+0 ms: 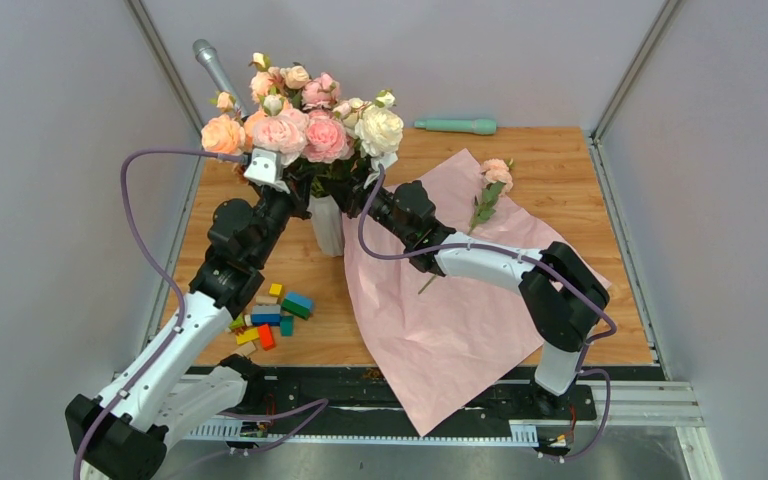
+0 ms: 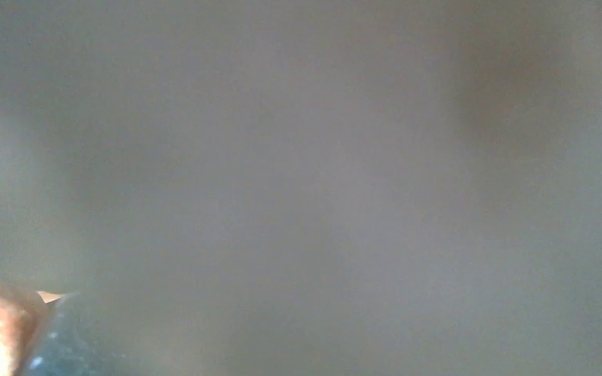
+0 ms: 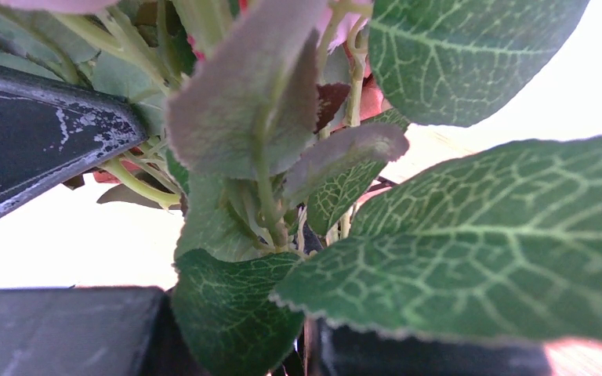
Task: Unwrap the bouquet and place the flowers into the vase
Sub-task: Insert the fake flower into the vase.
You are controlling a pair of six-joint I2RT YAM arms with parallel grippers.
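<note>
We saw both arms stretched toward the vase [image 1: 328, 228], which stood upright on the wooden table [image 1: 560, 160], just left of the wrapping paper [image 1: 440, 320]. The paper lay opened flat, pink side up, with one pale pink rose [image 1: 496, 172] on it. The flowers [image 1: 352, 106] stood in a thick cluster with larger peach and pink blooms [image 1: 282, 132] directly above the vase; whether the stems reached into its neck we could not tell. The left gripper [image 1: 295, 183] was closed together under the blooms, and its own camera gave only blur. The right gripper [image 3: 239, 333] was clamped on green stems and leaves of the flowers.
</note>
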